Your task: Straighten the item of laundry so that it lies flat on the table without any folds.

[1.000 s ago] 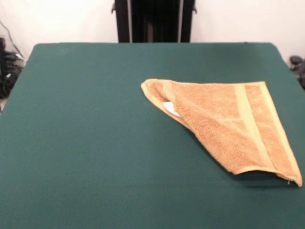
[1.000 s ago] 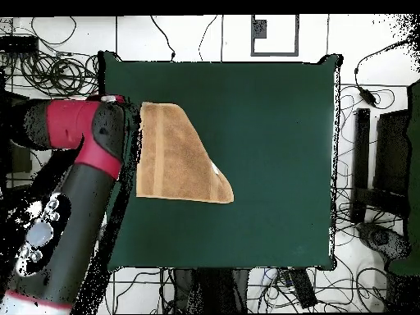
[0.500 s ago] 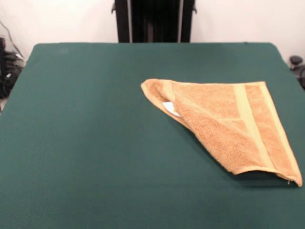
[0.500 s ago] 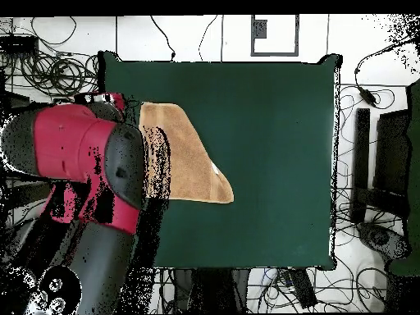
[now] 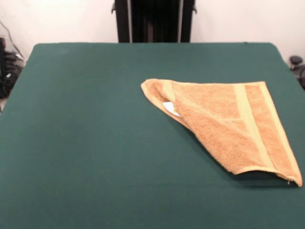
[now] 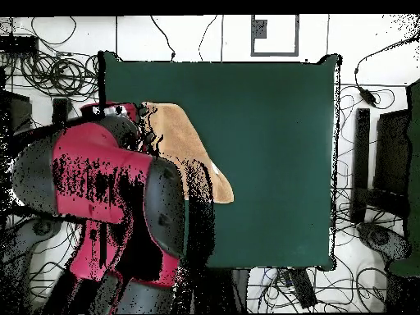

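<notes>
On the bench (image 5: 95, 143), right of centre in front view: towel (image 5: 228, 124) lying folded into a triangle, label (image 5: 170, 108) peeking out. Arm (image 6: 107, 197) looming overhead; claw itself hidden, state impossible to tell.

Bulky arm (image 6: 107, 189): red shell, black and grey joints.

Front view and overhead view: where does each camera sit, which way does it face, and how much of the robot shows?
Front view: across the table facing the robot, looking at the folded towel; only the dark pedestal shows.
Overhead view: above, looking straight down; the red and black arm covers part of the towel; no claw visible.
Shared: towel and green table, turned half round between views.
</notes>
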`<state>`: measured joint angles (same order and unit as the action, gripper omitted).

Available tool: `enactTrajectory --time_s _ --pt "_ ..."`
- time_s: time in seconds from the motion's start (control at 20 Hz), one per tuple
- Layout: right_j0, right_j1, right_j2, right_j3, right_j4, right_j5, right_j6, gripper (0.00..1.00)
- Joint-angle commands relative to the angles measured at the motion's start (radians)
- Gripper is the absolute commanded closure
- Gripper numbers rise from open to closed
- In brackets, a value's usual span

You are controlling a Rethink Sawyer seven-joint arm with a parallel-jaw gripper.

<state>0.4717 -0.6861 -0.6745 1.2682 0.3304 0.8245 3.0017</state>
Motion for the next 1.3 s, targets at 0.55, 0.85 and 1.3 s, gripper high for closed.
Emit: enactTrajectory --time_s 0.55,0.85,1.3 --pt "-0.125 -0.218 0.335 0.409 -0.201 -0.090 -0.365 0.00" --pt "-0.194 -0.316 0.392 0.493 -0.274 -0.081 -0.423 0.00" --pt "-0.298 -0.439 0.472 0.606 -0.352 -0.078 -0.481 0.00"
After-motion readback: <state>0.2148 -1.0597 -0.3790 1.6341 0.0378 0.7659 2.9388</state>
